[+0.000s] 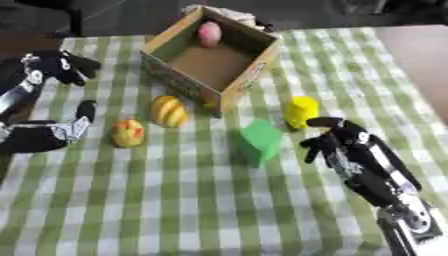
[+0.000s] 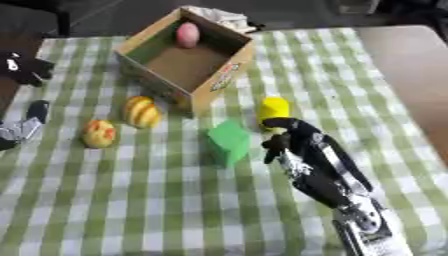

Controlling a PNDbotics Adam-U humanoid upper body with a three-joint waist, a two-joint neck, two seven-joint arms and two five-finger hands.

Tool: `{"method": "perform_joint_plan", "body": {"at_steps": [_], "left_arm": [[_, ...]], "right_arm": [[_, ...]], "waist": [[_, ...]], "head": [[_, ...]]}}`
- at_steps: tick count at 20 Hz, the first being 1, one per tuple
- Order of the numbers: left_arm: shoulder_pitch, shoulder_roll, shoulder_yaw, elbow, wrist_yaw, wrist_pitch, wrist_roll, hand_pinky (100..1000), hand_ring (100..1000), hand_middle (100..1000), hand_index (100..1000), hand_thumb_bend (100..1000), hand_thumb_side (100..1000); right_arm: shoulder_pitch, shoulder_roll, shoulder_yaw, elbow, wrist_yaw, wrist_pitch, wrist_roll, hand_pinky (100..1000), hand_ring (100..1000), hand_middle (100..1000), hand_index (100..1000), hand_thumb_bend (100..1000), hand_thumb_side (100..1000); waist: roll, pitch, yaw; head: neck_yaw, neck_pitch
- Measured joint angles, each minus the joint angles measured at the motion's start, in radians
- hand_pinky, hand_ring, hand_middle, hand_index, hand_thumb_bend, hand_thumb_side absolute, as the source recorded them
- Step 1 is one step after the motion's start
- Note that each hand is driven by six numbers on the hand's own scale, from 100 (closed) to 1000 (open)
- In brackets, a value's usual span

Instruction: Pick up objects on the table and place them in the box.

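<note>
The cardboard box (image 1: 213,59) holds a pink egg-shaped thing (image 1: 209,33) in its far corner. In front of the box lie a yellow-orange gourd (image 1: 169,111), a small orange fruit (image 1: 128,133), a green block (image 1: 261,141) and a yellow piece (image 1: 302,111). The right hand (image 1: 337,140) hovers with fingers curled on nothing just right of the green block, and the left hand (image 1: 52,67), well left of the box, has its fingers relaxed and spread.

A green-and-white checked cloth (image 1: 175,200) covers the counter. On it stand a brown cardboard box (image 1: 254,42) with coloured print along its sides, holding a pink egg-shaped object (image 1: 209,33), a bright green block (image 1: 260,140), a yellow object (image 1: 302,111), a yellow-orange striped gourd shape (image 1: 169,111) and a yellow-and-red fruit shape (image 1: 128,133). Both the right robot hand (image 1: 337,140) and left robot hand (image 1: 61,65) are black.
</note>
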Motion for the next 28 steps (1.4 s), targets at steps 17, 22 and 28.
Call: {"method": "perform_joint_plan", "body": {"at_steps": [17, 22, 28], "left_arm": [[-0.25, -0.032, -0.218, 0.278, -0.385, 0.023, -0.291, 766, 681, 735, 904, 377, 370], [-0.287, -0.094, -0.229, 0.416, -0.44, -0.002, -0.266, 773, 692, 745, 913, 389, 376], [-0.315, -0.142, -0.232, 0.52, -0.481, -0.024, -0.245, 773, 695, 748, 916, 373, 367]], "right_arm": [[0.0, -0.003, 0.005, 0.0, 0.0, -0.002, 0.013, 726, 466, 245, 781, 100, 519], [0.0, -0.003, 0.009, 0.0, 0.0, -0.001, 0.016, 726, 466, 245, 780, 100, 517], [0.0, -0.003, 0.009, 0.0, 0.0, 0.0, 0.017, 726, 466, 246, 780, 100, 518]], "waist": [[-0.002, 0.0, -0.017], [-0.005, 0.0, -0.018], [-0.011, 0.001, -0.019]], "head": [[-0.006, 0.0], [-0.009, 0.0], [-0.009, 0.0]]}}
